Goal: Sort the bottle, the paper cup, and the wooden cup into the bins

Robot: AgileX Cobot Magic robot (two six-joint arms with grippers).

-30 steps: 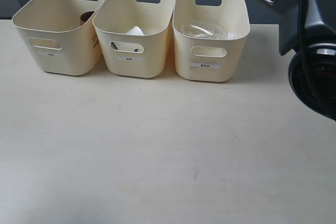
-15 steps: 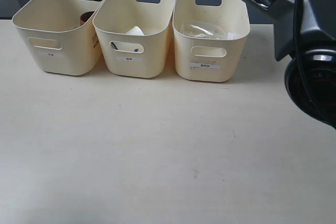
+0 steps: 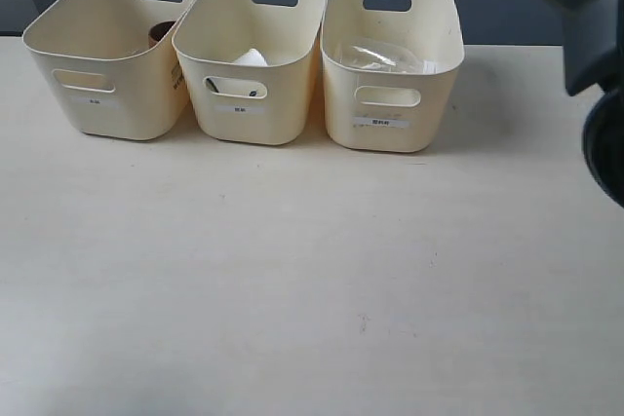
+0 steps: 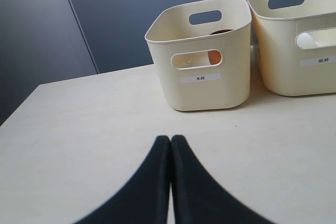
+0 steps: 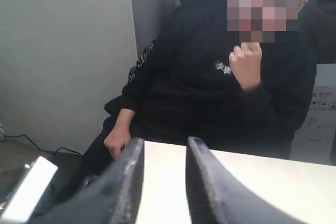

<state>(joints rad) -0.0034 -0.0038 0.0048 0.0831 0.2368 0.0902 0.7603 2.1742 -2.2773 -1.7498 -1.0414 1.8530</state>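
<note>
The 3 cream plastic bins point(image 3: 250, 56) are holding the brown wooden cup point(image 3: 160, 31), white paper cup point(image 3: 250, 58) and clear plastic bottle point(image 3: 375, 56). The left gripper point(image 4: 170, 142) is sitting closed and empty; the right gripper point(image 5: 164, 153) is moving slightly parted, gripping nothing.

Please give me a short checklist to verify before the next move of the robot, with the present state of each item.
1. Wooden cup inside the left bin: ok, brown rim shows inside.
2. Paper cup inside the middle bin: ok.
3. Bottle inside the right bin: ok, clear plastic shows inside.
4. Left gripper empty: ok, fingers closed together on nothing.
5. Right gripper empty: ok, fingers apart, nothing between them.
6. All three bins upright on the table: ok.
</note>
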